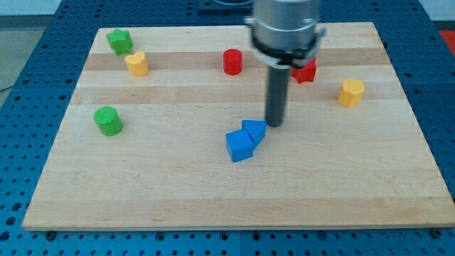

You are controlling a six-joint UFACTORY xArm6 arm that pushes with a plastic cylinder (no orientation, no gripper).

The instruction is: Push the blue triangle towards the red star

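The blue triangle point(254, 131) lies near the board's middle, touching a blue cube point(239, 145) at its lower left. The red star point(306, 71) sits toward the view's upper right, partly hidden behind the rod. My tip point(274, 124) rests on the board right next to the blue triangle's right edge, between the triangle and the red star.
A red cylinder point(232, 62) stands at the top middle. A yellow hexagon block point(350, 92) is at the right. A green star-like block point(119, 41) and a yellow block point(136, 64) are at the top left. A green cylinder point(108, 121) is at the left. The wooden board point(142, 192) lies on a blue perforated table.
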